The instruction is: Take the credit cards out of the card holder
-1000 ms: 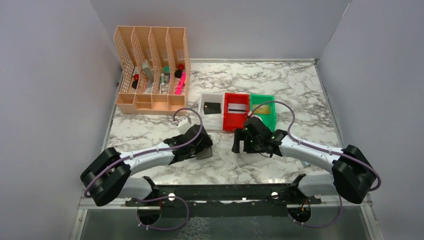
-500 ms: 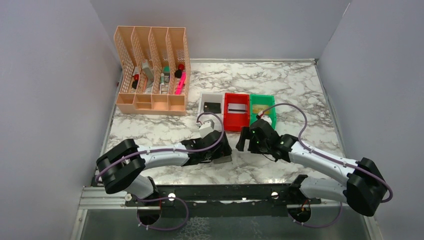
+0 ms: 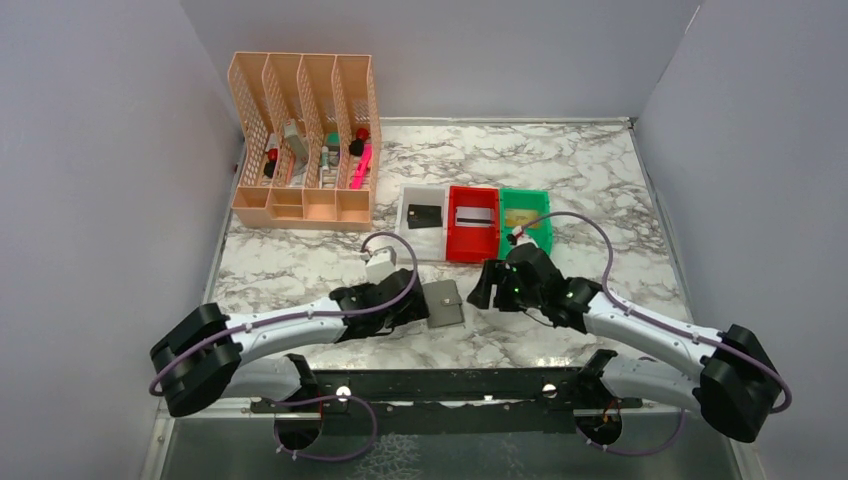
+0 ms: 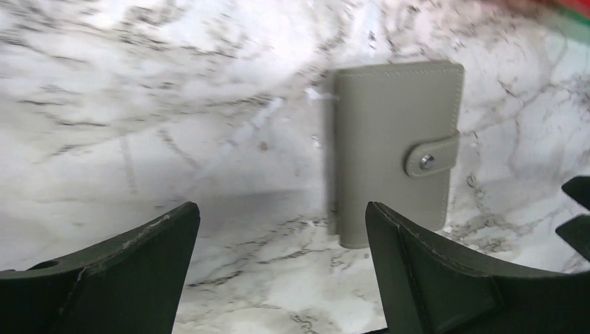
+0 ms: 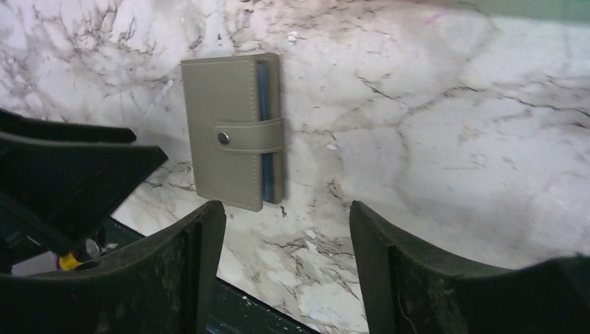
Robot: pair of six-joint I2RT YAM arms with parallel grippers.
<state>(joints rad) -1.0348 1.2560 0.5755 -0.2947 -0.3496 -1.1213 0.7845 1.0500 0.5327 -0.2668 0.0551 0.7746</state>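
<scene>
We see the card holder [image 3: 444,304] flat on the marble table [image 3: 600,180], folded closed, snap strap fastened across the front. It sits between the two grippers and touches neither. In the right wrist view a blue inner edge shows along one long side.

Left gripper [image 4: 278,223]: jaws spread wide, only bare marble between them. The holder lies ahead of it, off toward the right of its wrist view.

Right gripper [image 5: 286,223]: jaws also apart, gripping nothing. The holder is ahead and to the left in its wrist view. The left arm's dark fingers show at the left edge of that view, near the holder.

All three cards are out of the holder, one per bin, further back on the table:
- black card [image 3: 424,214] in the white bin [image 3: 423,246]
- silver card [image 3: 473,216], dark stripe, in the red bin [image 3: 472,246]
- gold card [image 3: 518,218] in the green bin [image 3: 527,195]

The bins stand side by side in a row. From above, the right arm overlaps the near edge of the green bin; we cannot tell if it touches.

A peach mesh organizer [image 3: 305,140] stands at the far left, with small items in its slots too small for us to name.
</scene>
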